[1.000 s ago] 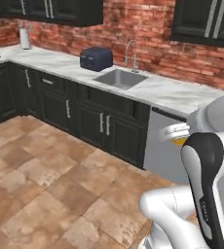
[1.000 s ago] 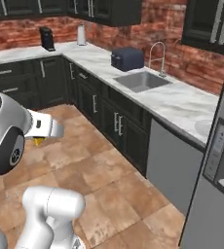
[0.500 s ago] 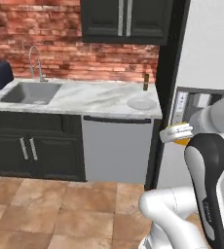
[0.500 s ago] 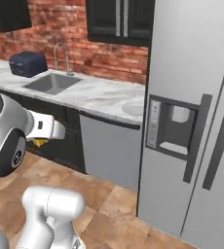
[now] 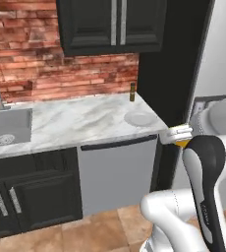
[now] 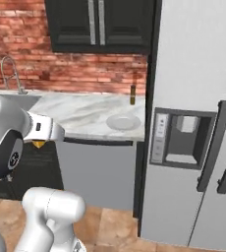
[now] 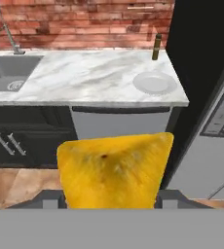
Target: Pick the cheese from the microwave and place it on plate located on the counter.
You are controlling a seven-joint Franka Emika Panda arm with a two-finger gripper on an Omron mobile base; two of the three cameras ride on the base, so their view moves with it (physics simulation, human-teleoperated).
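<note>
The hand [image 7: 111, 202] pinches the cheese [image 7: 113, 169] close below the camera, apparently for carrying. The plate [image 7: 154, 82] waits at one o'clock on the tabletop [image 7: 84, 78], beside a small bottle [image 7: 156, 47].

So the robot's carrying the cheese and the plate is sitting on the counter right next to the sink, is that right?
Not quite. The plate sits at the far end of the counter from the sink, beside the fridge and near a small brown bottle, as the hand view shows. The cheese is indeed being carried.
</note>
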